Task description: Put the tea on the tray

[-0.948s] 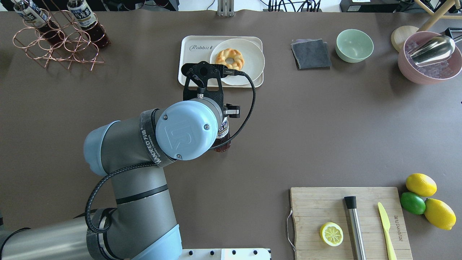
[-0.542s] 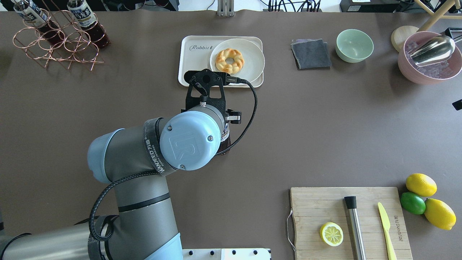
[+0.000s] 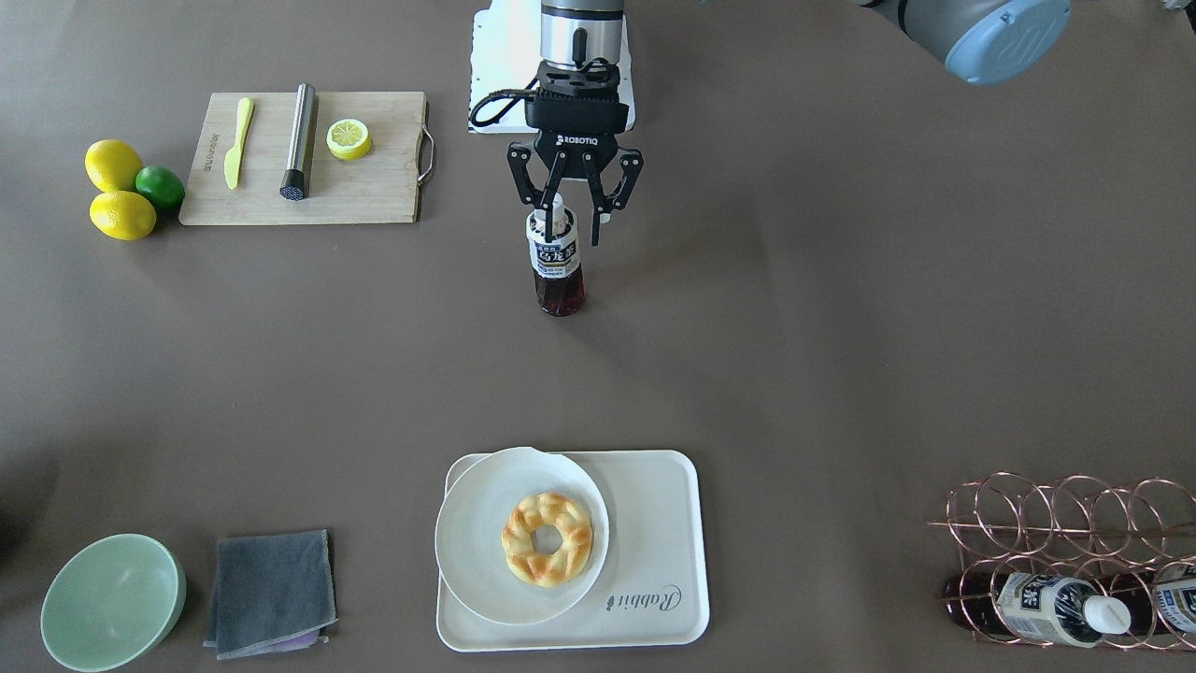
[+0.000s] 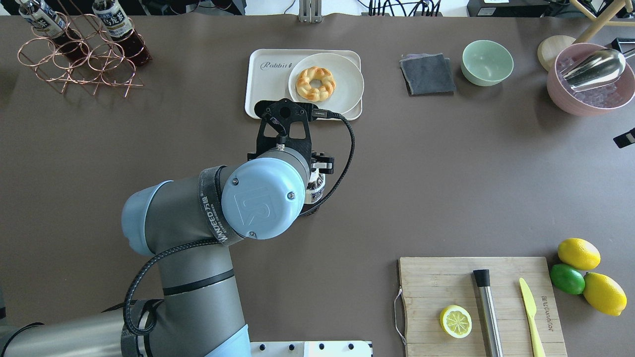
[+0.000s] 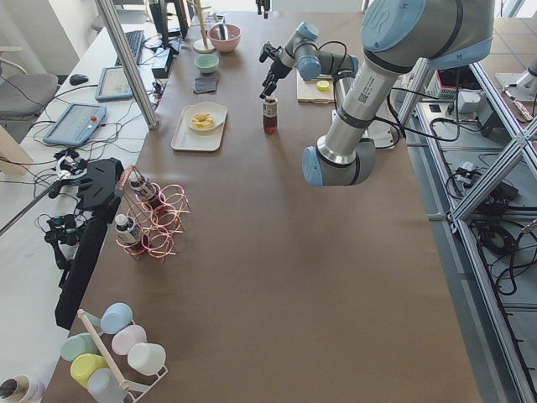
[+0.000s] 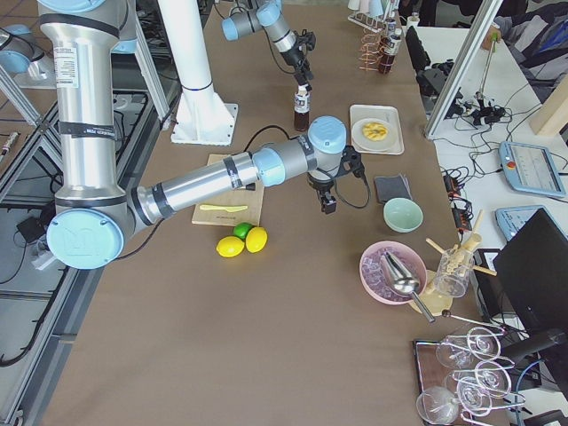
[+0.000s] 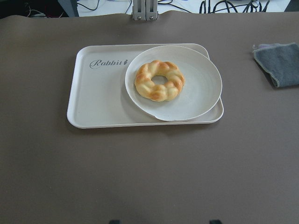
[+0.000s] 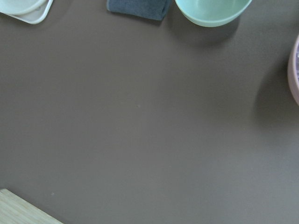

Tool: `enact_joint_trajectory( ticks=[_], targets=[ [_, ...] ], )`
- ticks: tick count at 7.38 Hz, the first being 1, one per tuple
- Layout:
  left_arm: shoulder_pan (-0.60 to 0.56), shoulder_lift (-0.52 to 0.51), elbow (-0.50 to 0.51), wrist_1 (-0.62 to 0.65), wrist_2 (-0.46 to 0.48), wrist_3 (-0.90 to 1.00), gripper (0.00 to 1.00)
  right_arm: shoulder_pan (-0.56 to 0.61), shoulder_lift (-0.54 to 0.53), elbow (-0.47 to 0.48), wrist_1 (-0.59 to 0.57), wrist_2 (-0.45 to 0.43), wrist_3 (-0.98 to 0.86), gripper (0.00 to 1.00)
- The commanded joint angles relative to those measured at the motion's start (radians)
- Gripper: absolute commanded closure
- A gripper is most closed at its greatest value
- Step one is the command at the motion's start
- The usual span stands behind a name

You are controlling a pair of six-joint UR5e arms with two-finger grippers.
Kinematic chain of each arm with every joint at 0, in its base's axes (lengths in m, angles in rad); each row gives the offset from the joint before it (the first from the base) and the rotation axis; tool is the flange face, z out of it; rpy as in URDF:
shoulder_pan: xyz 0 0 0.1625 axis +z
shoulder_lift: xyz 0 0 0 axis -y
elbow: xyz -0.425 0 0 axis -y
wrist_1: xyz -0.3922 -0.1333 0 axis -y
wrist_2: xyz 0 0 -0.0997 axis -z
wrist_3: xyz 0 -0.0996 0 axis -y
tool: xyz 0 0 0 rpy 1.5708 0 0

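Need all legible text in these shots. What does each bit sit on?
"Rabbit": grey script on the tray.
"ROBOTIQ": body of the left pincer.
"WANDELBOTS": strap on the left arm.
"UR": logo on the blue joint cap.
Label of the tea: Asian characters, too small to read; rack bottles likewise.
Mark at the right edge of the cutting board: blurred.

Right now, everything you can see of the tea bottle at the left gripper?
The tea bottle is small, clear plastic, holding dark reddish-brown liquid, with a white screw cap and a white and dark-blue label bearing Asian characters. It stands upright on the brown table, apart from the tray. The left gripper hangs over it, fingers open on either side of the cap; whether they touch it is unclear.
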Motion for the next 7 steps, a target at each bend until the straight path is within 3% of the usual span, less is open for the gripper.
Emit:
enact_joint_trajectory(
  ticks=[1, 2, 4, 5, 7],
  targets=[
    [-0.059, 0.034, -0.065, 0.007, -0.056, 0.008, 0.04, -0.125, 0.136, 0.126, -0.002, 0.004, 0.433, 0.01],
    [-0.165, 0.066, -0.069, 0.006, -0.199, 0.052, 0.04, -0.221, 0.222, 0.153, -0.002, -0.060, 0.605, 0.01],
    [-0.380, 0.162, -0.074, -0.006, -0.430, 0.309, 0.04, -0.524, 0.432, 0.151, -0.015, -0.350, 0.980, 0.01],
    [-0.496, 0.224, -0.074, -0.019, -0.575, 0.433, 0.04, -0.642, 0.528, 0.147, -0.079, -0.475, 1.070, 0.01],
    [-0.673, 0.429, -0.068, -0.148, -0.763, 0.670, 0.04, -0.842, 0.818, 0.084, -0.365, -0.670, 1.178, 0.01]
  ],
)
